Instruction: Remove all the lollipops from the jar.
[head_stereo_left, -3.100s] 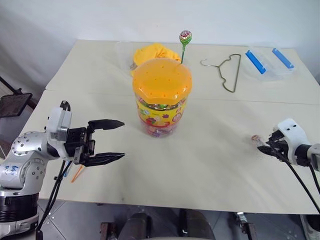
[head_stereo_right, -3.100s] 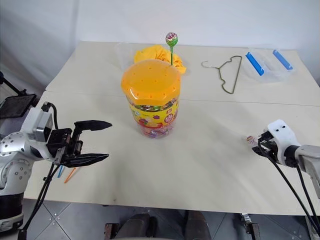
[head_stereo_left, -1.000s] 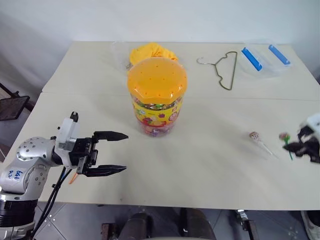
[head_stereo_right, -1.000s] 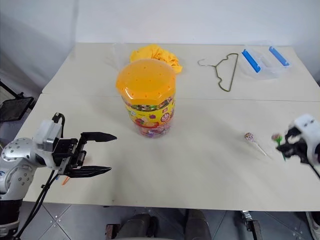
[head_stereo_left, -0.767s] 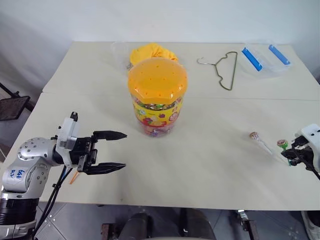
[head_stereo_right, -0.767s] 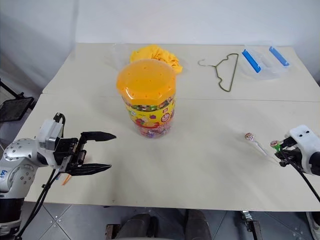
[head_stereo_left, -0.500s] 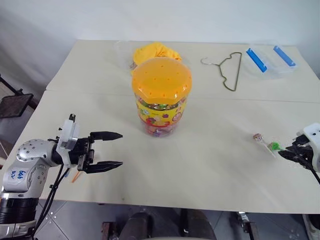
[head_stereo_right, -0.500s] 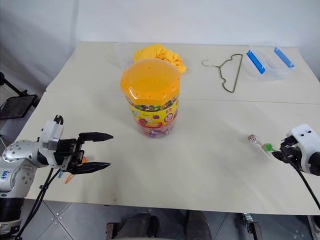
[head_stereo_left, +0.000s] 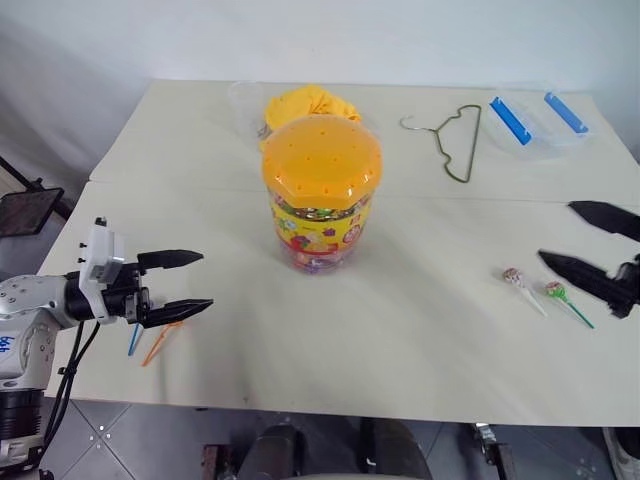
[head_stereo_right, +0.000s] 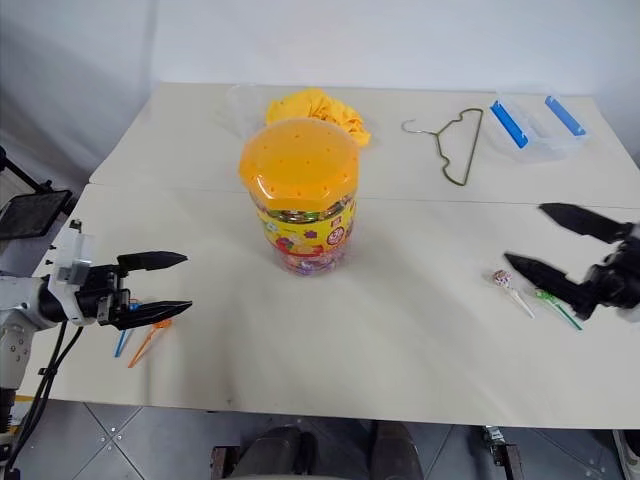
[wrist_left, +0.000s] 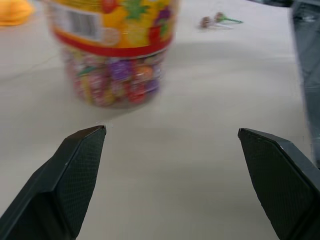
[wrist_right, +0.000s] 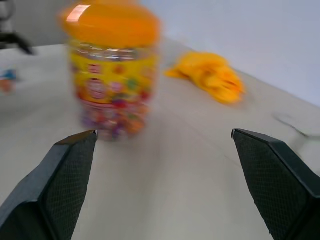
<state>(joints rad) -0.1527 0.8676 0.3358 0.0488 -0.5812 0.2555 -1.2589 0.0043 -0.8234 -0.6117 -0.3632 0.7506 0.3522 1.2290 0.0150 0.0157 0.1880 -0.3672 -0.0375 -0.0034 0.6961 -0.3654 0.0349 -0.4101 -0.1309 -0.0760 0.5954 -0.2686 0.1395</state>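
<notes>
The jar (head_stereo_left: 322, 215), a clear tub with an orange holed lid (head_stereo_left: 322, 160), stands upright mid-table. Two lollipops lie on the table at the right: one on a white stick (head_stereo_left: 514, 278) and one on a green stick (head_stereo_left: 556, 292). At the left, two more lie near the front edge, on a blue stick (head_stereo_left: 133, 339) and an orange stick (head_stereo_left: 157, 346). My left gripper (head_stereo_left: 206, 279) is open and empty, above that pair, pointing at the jar. Above the right pair hovers my right gripper (head_stereo_left: 556, 232), open and empty, also facing the jar (wrist_right: 112, 70).
A yellow cloth lump (head_stereo_left: 305, 103) sits behind the jar. A wire hanger (head_stereo_left: 455, 140) and a clear flat box with blue clips (head_stereo_left: 535, 118) lie at the back right. A seam crosses the table (head_stereo_left: 430, 330) behind the jar.
My right gripper opened, left the green-stick lollipop on the table beside the white-stick one, then rose and swung toward the jar. My left gripper drew back to the left, uncovering two lollipops.
</notes>
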